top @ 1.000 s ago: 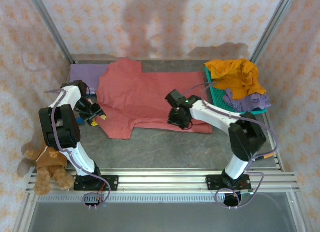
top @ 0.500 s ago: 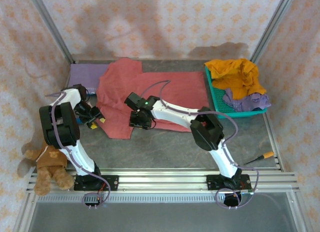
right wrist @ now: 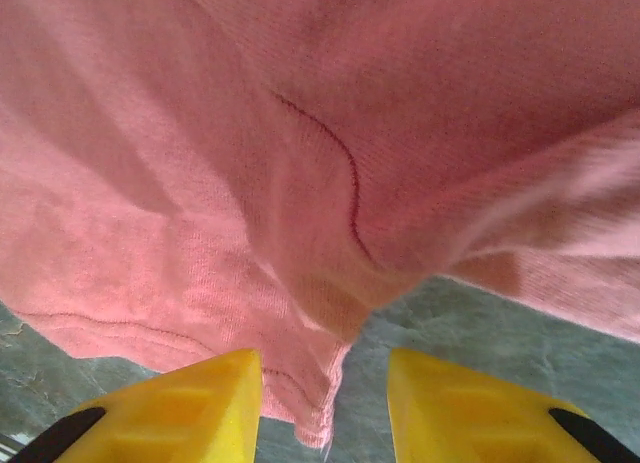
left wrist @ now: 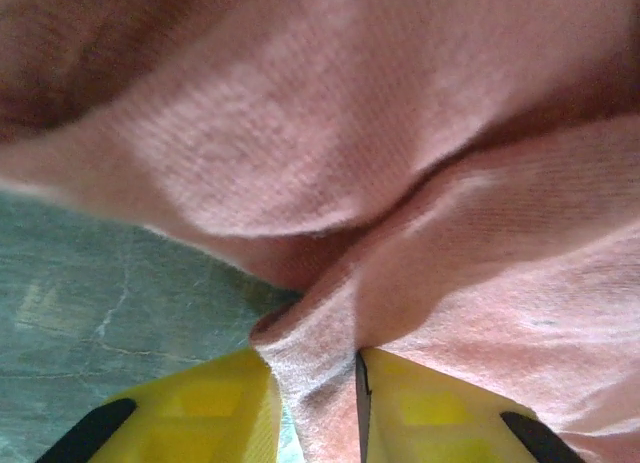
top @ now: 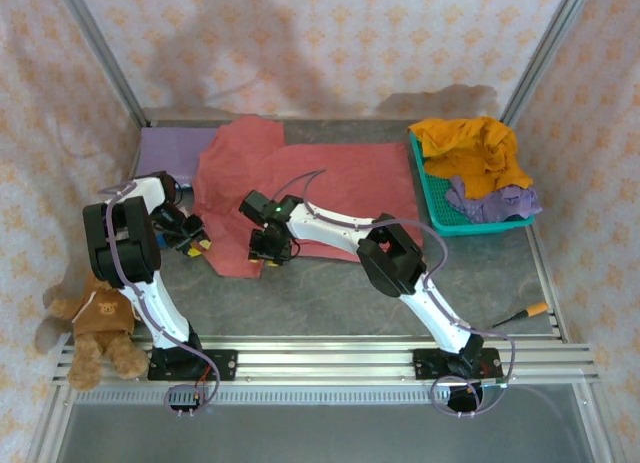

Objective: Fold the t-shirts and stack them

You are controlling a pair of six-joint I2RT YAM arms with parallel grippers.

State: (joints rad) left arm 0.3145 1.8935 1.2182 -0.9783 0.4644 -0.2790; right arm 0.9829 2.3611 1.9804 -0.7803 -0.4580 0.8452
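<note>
One red t-shirt (left wrist: pixel 400 163) fold pinched in left gripper (left wrist: pixel 312 388).

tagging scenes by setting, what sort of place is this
Likely a robot lab test cell: patterned backdrop walls, arms bolted to an aluminium rail, a dusty red t-shirt laid out on the table.

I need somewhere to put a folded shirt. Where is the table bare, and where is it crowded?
Bare: the grey table strip between the red t-shirt and the front rail, widest right of centre up to the screwdriver. Crowded: the left, where the left tool and right tool meet the shirt; the teal basket at right is heaped.
</note>
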